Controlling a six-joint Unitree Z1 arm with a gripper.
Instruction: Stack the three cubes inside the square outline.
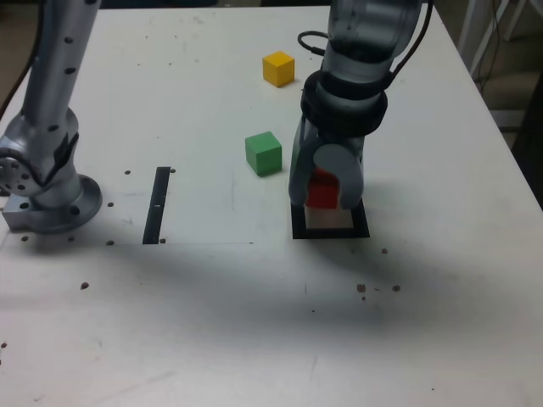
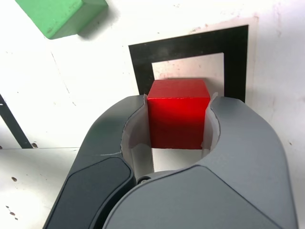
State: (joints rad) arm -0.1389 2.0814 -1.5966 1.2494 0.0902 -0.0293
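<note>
Gripper: closed around the red cube, its two grey fingers (image 2: 252, 129) pressed to opposite sides of it; the gripper (image 2: 177, 124) points down at the desk (image 1: 187, 331).
Red cube: held between the fingers, over the pale centre of the square outline (image 1: 300, 225); whether its underside touches the desk, I cannot tell. The red cube (image 2: 176, 119) has its top face showing in the wrist view.
Square outline: thick black border, right of the middle in the exterior view, partly hidden by the gripper and the red cube.
Green cube: the green cube (image 1: 264, 154) rests on the desk outside the outline, to its left and a little farther in the exterior view.
Yellow cube: the yellow cube (image 1: 278, 69) sits on the desk, farther than the green one, toward the far edge in the exterior view.
Black strip: the narrow black strip (image 1: 157, 206) lies left of the green cube and the outline in the exterior view.
Arm base: the round grey base (image 1: 64, 208) stands at the exterior view's left, left of the strip.
</note>
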